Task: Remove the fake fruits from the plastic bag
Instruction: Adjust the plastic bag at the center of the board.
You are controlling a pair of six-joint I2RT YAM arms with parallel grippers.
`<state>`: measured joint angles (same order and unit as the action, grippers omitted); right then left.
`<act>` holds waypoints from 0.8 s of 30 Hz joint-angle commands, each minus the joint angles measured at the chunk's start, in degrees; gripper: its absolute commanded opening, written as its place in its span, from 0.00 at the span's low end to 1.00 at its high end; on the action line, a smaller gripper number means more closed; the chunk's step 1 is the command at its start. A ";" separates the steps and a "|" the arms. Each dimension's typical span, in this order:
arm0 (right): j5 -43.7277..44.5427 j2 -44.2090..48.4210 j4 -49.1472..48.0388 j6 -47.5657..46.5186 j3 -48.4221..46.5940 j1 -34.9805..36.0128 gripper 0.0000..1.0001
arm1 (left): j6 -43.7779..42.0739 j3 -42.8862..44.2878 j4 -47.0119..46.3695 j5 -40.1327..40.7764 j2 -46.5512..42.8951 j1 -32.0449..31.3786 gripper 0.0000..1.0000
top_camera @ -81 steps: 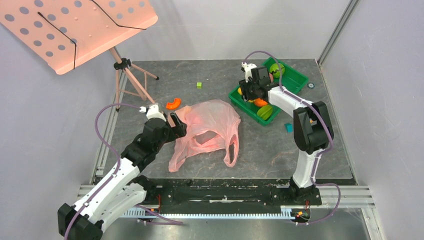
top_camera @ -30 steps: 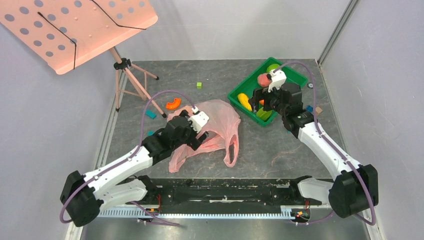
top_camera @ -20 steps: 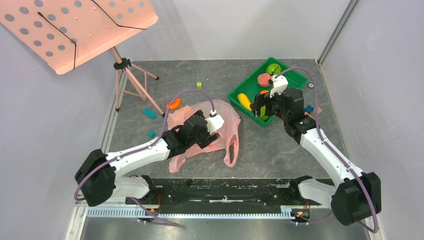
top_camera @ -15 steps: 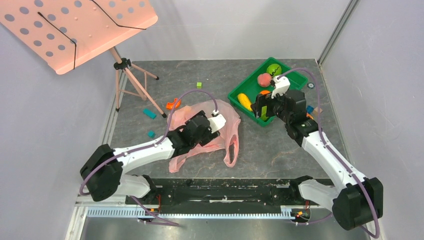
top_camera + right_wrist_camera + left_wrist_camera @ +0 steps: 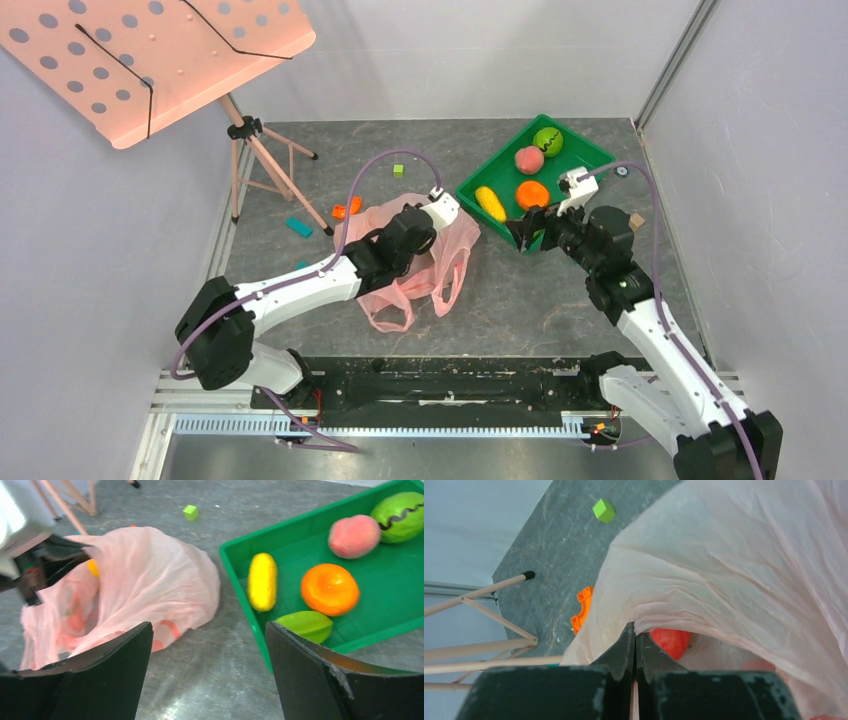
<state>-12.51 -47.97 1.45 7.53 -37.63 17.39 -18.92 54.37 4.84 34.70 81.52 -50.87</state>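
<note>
We note the left gripper [image 5: 635, 647] pinched tight on the rim of the plastic bag [image 5: 744, 570], near the table's middle; a red fruit [image 5: 672, 641] shows inside. Right gripper [image 5: 207, 630] spread wide, holding nothing, poised between bag and green tray [image 5: 295, 545], where a yellow fruit [image 5: 262, 581] lies

The plastic bag [image 5: 425, 262] lies mid-surface [image 5: 520, 310], with an apple [image 5: 671, 641] inside it. Right of it sits the tray [image 5: 572, 150], holding a ball [image 5: 547, 140] in its far corner and a peach [image 5: 528, 159] just beside that. Behind the bag lie a cube [image 5: 398, 170] and, nearer, a curved piece [image 5: 347, 210]. The music stand [image 5: 150, 60] stands at the far left.
</note>
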 commanded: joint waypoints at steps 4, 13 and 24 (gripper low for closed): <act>-11.10 8.48 -6.35 2.74 4.29 4.27 0.69 | 5.19 6.58 5.49 -2.81 -1.06 -0.19 0.02; 0.24 6.01 -5.51 2.29 2.30 23.97 0.45 | 6.05 9.81 9.09 -9.10 -0.34 -0.19 0.02; 22.93 -5.66 -19.89 14.64 5.46 42.44 0.04 | 8.27 11.02 11.18 -9.30 0.01 -0.10 0.02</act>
<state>-2.55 -50.52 -10.35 15.75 -32.40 55.11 -13.41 62.87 15.35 26.33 81.65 -50.87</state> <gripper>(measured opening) 0.102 0.033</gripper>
